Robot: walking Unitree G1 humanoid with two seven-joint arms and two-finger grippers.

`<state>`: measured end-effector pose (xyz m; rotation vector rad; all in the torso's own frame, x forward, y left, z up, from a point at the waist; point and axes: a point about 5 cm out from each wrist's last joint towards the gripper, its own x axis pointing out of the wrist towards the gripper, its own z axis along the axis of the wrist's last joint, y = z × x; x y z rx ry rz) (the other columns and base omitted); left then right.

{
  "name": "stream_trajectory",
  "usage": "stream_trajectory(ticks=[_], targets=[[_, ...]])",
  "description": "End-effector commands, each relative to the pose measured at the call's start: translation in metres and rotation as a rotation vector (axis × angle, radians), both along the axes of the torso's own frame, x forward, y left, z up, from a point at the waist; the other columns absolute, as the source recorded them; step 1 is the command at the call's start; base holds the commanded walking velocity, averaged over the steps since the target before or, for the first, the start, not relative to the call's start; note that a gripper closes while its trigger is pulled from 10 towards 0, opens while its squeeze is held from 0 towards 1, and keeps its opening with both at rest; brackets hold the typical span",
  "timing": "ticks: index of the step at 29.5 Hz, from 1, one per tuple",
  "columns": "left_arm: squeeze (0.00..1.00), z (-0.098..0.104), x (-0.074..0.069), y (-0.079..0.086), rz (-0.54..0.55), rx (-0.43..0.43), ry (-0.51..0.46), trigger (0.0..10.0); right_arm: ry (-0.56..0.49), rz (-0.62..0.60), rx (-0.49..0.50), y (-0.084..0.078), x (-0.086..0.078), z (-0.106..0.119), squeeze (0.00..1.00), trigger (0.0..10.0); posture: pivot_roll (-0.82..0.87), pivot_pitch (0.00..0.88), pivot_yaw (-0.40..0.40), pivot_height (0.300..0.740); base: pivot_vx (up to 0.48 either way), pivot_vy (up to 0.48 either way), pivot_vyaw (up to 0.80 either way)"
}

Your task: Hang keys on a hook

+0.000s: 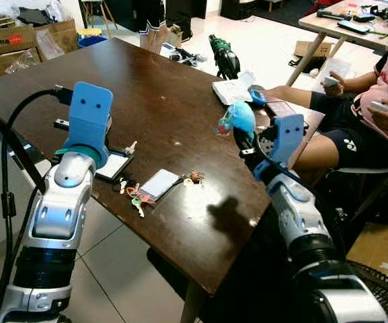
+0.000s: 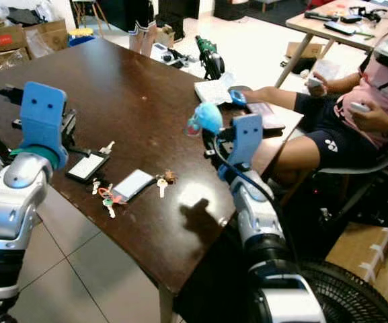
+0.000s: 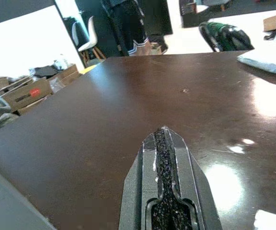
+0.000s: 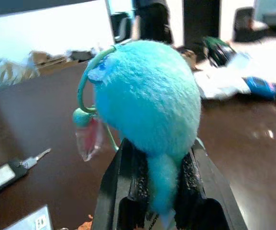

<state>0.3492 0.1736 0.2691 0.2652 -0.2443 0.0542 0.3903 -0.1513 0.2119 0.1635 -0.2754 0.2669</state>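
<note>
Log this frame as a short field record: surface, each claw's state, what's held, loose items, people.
surface: dark wooden table
right claw: shut on blue plush keychain, raised above the table
left claw: shut, holding nothing, over the table
loose items: key bunch with red ring, white card, small brown charm, black-framed tag with key
hook: cannot tell
people: seated person at the robot's right

Our right claw [image 4: 164, 184] pinches a fluffy turquoise pompom [image 4: 147, 103] with a green loop, above the dark counter [image 4: 252, 158]; a key [image 4: 35, 160] lies beyond.
</note>
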Motion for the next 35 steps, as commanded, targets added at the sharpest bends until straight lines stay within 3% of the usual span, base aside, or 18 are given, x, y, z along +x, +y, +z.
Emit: stream_trajectory(ticks=[1,9,11,14,21,22,26,30,35], targets=[[0.00,-0.004,-0.004,-0.004,-0.028,0.008,-0.004,10.0,0.054,-0.062,0.097,-0.004,-0.001,-0.009,0.00,10.0,0.07,0.036,0.068,0.740,0.000,0.000,0.00],[0.00,-0.013,-0.008,0.006,0.063,-0.014,-0.029,10.0,0.043,-0.157,0.048,-0.003,-0.011,-0.020,0.00,10.0,0.07,0.032,0.067,0.740,0.000,0.000,0.00],[0.00,-0.025,-0.009,0.017,0.118,-0.001,-0.015,10.0,-0.023,-0.159,0.018,-0.001,-0.017,-0.010,0.00,10.0,0.05,0.032,0.071,0.740,0.000,0.000,0.00],[0.00,-0.031,-0.008,0.019,0.124,0.002,0.003,10.0,-0.077,-0.157,-0.016,0.001,-0.021,-0.003,0.00,10.0,0.05,0.030,0.073,0.740,0.000,0.000,0.00],[0.00,-0.043,-0.007,0.015,0.087,0.027,0.056,10.0,-0.129,-0.183,-0.038,0.004,-0.026,0.004,0.00,10.0,0.04,0.017,0.083,0.740,0.000,0.000,0.00],[0.00,-0.058,-0.008,0.006,0.029,0.068,0.126,10.0,-0.146,-0.193,-0.077,0.007,-0.027,0.004,0.00,10.0,0.04,0.012,0.090,0.740,0.000,0.000,0.00],[0.00,-0.071,-0.017,-0.008,-0.048,0.068,0.169,10.0,-0.129,-0.178,-0.119,0.014,-0.027,-0.002,0.00,10.0,0.05,0.009,0.096,0.740,0.000,0.000,0.00],[0.00,-0.057,-0.016,-0.004,-0.035,0.024,0.086,10.0,-0.119,-0.173,-0.123,0.015,-0.028,0.000,0.00,10.0,0.05,0.016,0.079,0.740,0.000,0.000,0.00],[0.00,-0.050,-0.014,-0.004,-0.033,-0.009,0.059,10.0,-0.117,-0.165,-0.132,0.015,-0.028,0.000,0.00,10.0,0.05,0.016,0.076,0.740,0.000,0.000,0.00]])
